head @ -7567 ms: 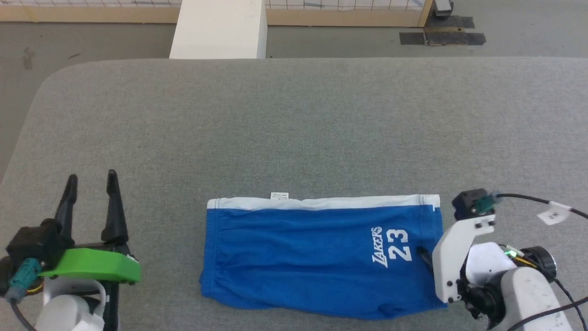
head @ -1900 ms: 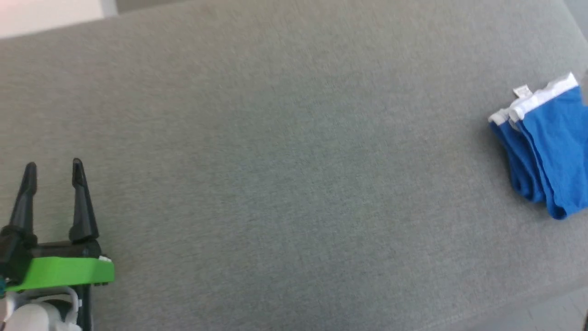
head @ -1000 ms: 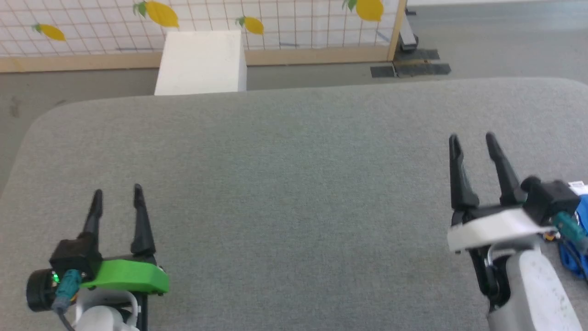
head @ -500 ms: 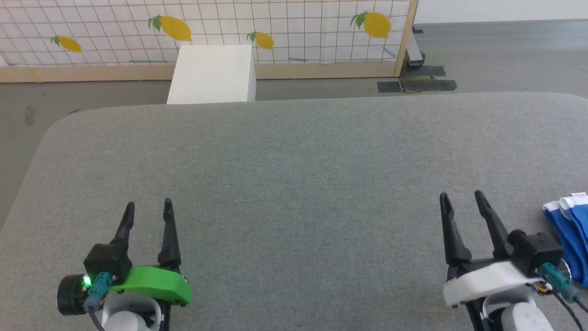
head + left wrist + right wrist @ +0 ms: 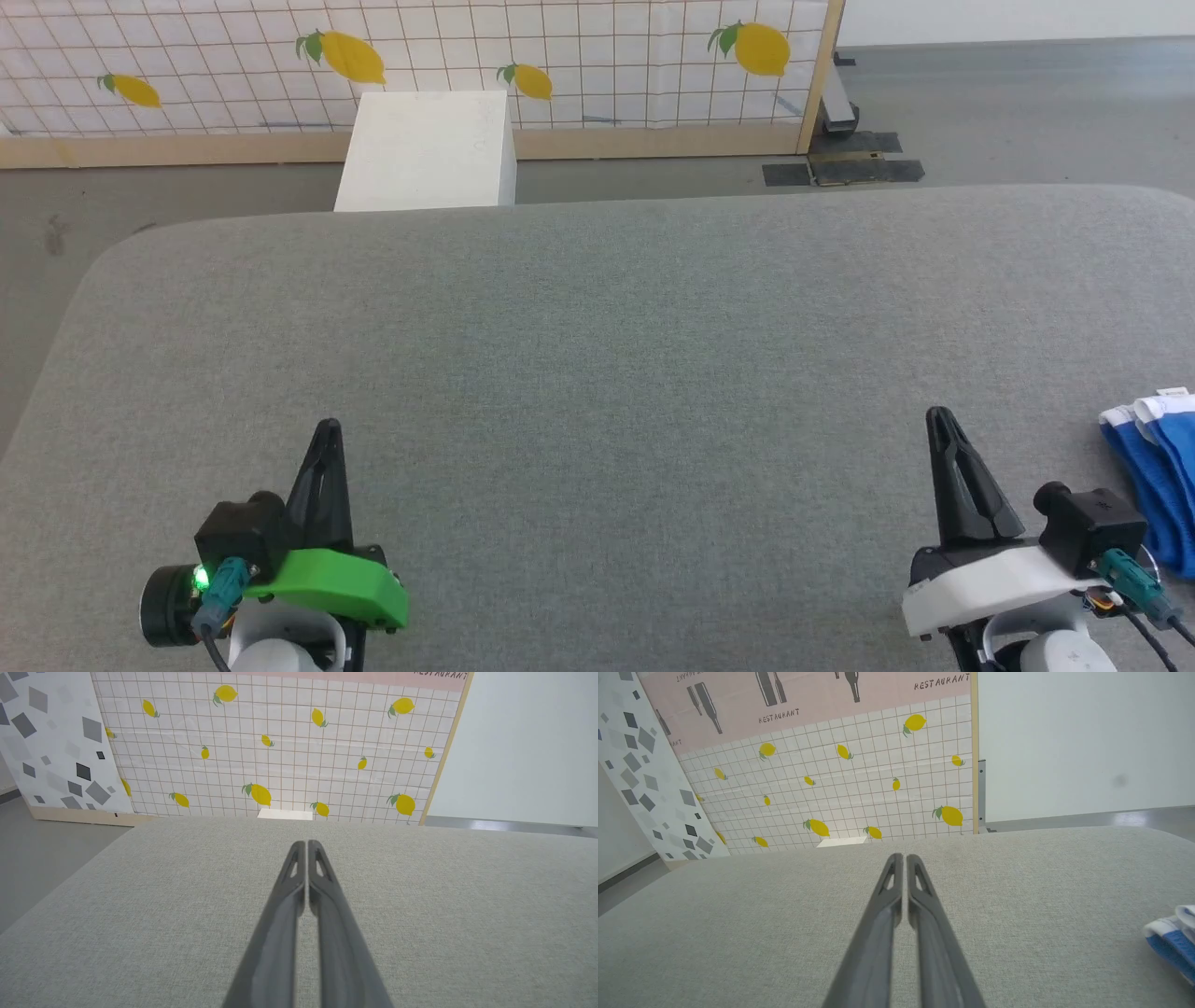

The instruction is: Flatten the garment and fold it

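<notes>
Left claw (image 5: 327, 427) and right claw (image 5: 936, 417) both pressed together and empty, with the garment (image 5: 1150, 471) folded at the right edge of the desk (image 5: 597, 355).

From where I stand, the blue shorts lie as a compact stack of layers, white waistband edges at the far end, near the desk's front right corner and just beside the right claw's wrist. The picture's edge cuts them off, so I cannot tell how square the stack is. Neither claw touches them; both hover well above the desk near the front edge, fingers pointing toward the far edge, the white box (image 5: 425, 149) and the lemon-print screen (image 5: 597, 56). To my eye the folding is done and the arms are parked. If tidying is wanted, the right claw must spread and swing toward the stack.
</notes>
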You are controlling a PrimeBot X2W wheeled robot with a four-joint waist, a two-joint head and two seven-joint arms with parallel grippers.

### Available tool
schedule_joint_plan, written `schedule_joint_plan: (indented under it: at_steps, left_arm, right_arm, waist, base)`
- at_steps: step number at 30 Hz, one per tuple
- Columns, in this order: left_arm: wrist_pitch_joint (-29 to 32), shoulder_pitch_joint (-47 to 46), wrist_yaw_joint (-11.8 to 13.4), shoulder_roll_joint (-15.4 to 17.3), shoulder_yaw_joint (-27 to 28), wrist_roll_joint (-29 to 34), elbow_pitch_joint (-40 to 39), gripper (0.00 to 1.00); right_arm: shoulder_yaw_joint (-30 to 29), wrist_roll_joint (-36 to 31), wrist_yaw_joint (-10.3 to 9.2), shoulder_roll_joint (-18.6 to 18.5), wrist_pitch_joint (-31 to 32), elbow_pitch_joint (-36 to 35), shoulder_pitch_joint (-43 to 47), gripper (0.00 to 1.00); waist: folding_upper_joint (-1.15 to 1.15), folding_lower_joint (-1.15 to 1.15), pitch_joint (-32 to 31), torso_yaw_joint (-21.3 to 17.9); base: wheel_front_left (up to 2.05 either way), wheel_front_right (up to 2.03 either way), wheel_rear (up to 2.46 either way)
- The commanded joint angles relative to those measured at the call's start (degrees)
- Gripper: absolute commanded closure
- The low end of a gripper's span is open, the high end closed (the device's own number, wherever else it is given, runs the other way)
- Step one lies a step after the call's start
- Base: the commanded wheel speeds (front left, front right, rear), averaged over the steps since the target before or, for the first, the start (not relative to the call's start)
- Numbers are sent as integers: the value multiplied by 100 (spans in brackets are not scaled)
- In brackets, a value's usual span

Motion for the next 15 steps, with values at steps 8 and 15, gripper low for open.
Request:
schedule_joint_plan:
  at_steps: [8,15]
  left_arm:
    - [93,21,16,-7,-4,52,-66,100]
    - [176,39,30,-12,-10,97,-125,100]
  right_arm:
    - [-2,-71,-1,0,93,-64,11,100]
    - [-2,-133,-1,0,175,-120,20,100]
  waist:
    - [0,0,-11,13]
    - [0,0,-21,24]
  base:
    - [0,0,0]
    - [0,0,0]
